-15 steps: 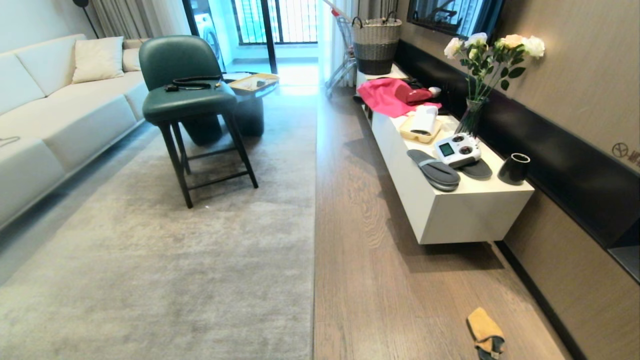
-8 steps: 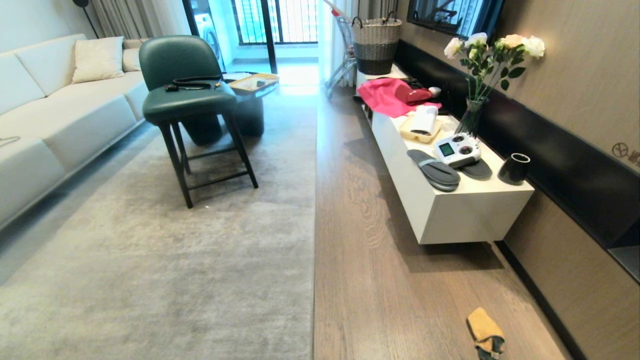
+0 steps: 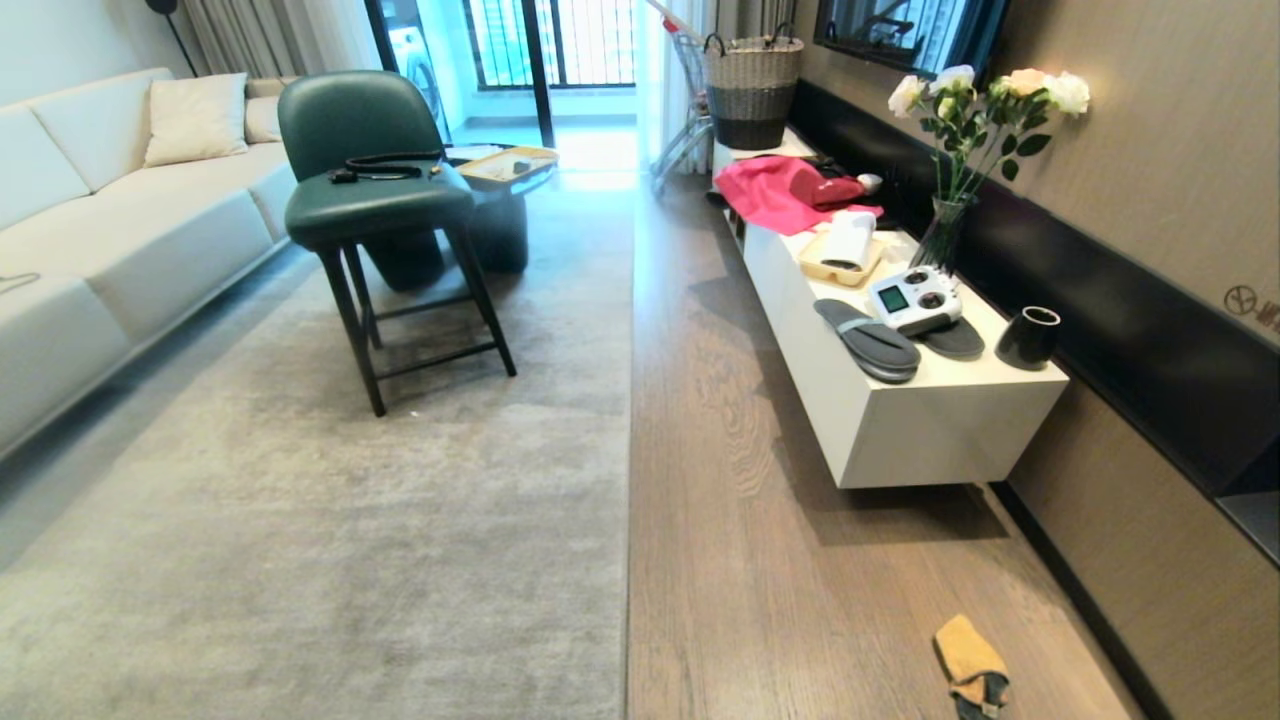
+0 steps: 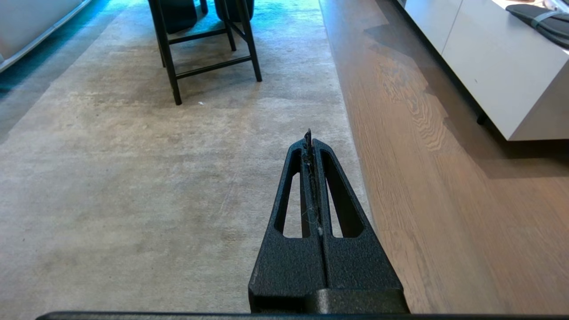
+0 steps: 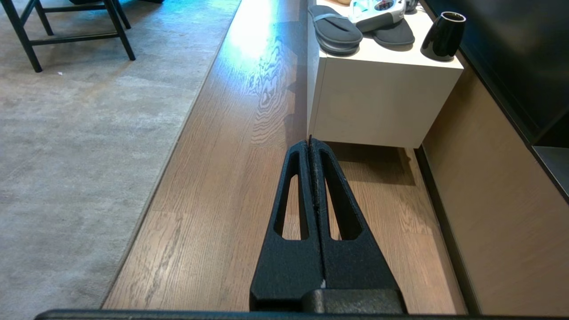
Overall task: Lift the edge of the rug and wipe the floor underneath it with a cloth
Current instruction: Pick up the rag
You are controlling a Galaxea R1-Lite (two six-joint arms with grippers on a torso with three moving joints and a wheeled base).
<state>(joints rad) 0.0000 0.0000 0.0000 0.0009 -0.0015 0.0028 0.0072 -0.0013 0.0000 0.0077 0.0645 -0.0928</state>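
Left gripper closed, empty, hanging over the rug beside the rug edge. The edge runs straight away from me, lying flat on the floor. Right gripper closed, empty, over bare planks. Cloth on the floor far right, long axis pointing away; right arm looks nearer.

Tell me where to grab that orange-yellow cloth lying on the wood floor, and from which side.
Probably from straight above. The cloth lies crumpled on the floor, near the wall and clear of the rug edge. Pinch its raised orange-yellow fold rather than the dark grey end, which runs out of the head view. Both grippers, left and right, are shut and empty.
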